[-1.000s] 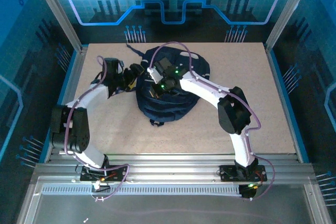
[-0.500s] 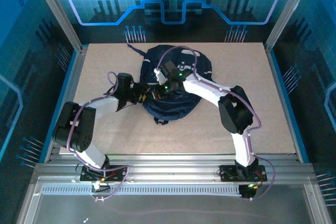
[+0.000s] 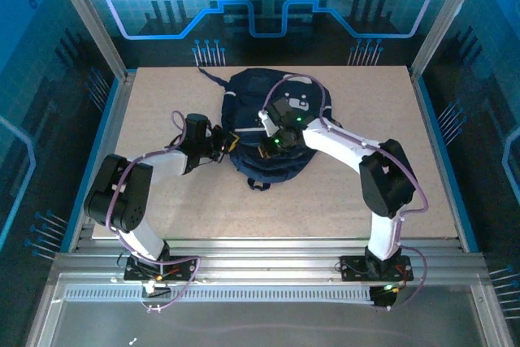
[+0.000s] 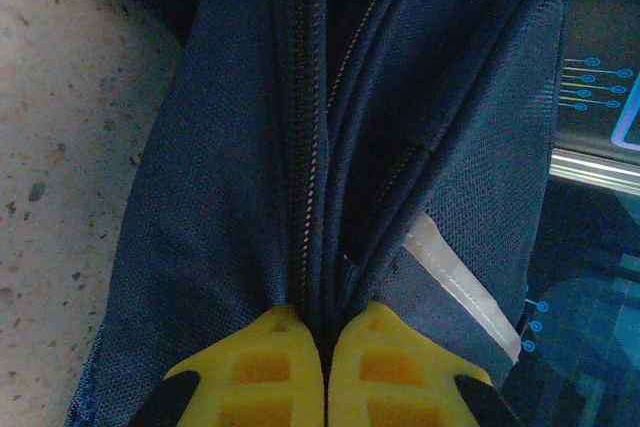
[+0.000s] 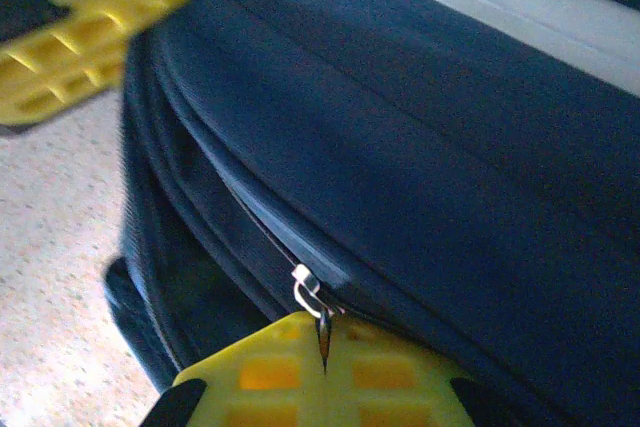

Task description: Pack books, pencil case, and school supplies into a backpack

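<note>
Both my claws were clamped: left gripper [image 4: 325, 332] on the backpack [image 4: 200, 197], right gripper [image 5: 322, 332] on its zipper pull [image 5: 308, 287] (only zipping remained, I judged).

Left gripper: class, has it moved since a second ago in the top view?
Yes. The left gripper has shifted away from the table's far edge, toward the near side, and is shut on the backpack's side.

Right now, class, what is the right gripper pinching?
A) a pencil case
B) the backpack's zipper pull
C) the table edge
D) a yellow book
B: in the right wrist view the right gripper is shut on the small metal zipper pull of the backpack.
</note>
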`<state>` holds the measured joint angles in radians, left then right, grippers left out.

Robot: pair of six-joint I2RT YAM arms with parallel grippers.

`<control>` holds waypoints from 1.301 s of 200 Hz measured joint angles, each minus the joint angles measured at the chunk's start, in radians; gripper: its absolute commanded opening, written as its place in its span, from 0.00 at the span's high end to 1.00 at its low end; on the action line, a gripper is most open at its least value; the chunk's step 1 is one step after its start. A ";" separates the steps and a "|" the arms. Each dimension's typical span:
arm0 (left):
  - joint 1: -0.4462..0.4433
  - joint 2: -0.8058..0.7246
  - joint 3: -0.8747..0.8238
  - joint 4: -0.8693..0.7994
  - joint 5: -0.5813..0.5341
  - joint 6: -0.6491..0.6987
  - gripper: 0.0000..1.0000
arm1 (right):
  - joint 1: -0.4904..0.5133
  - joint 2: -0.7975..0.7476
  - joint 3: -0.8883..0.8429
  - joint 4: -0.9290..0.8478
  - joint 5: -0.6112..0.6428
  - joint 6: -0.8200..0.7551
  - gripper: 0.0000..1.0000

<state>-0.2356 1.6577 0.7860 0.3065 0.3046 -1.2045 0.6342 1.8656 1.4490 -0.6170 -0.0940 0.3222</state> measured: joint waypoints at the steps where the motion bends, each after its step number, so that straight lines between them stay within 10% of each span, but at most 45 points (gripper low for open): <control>1: 0.001 0.000 0.000 0.000 0.000 0.000 1.00 | -0.001 -0.001 0.000 -0.003 0.002 -0.001 1.00; 70: 0.059 0.001 -0.004 0.013 -0.001 0.033 1.00 | -0.068 -0.047 -0.011 -0.225 0.243 -0.159 1.00; 135: 0.081 0.001 -0.003 0.006 0.025 0.078 1.00 | -0.087 -0.131 -0.135 -0.058 0.345 -0.423 1.00; 260: 0.125 -0.026 -0.002 -0.045 0.029 0.117 1.00 | -0.296 0.112 0.084 0.116 0.039 -1.048 1.00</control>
<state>-0.1104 1.6318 0.7845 0.2611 0.3336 -1.0878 0.3386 1.9778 1.5326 -0.5011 -0.0547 -0.7261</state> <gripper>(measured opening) 0.054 0.047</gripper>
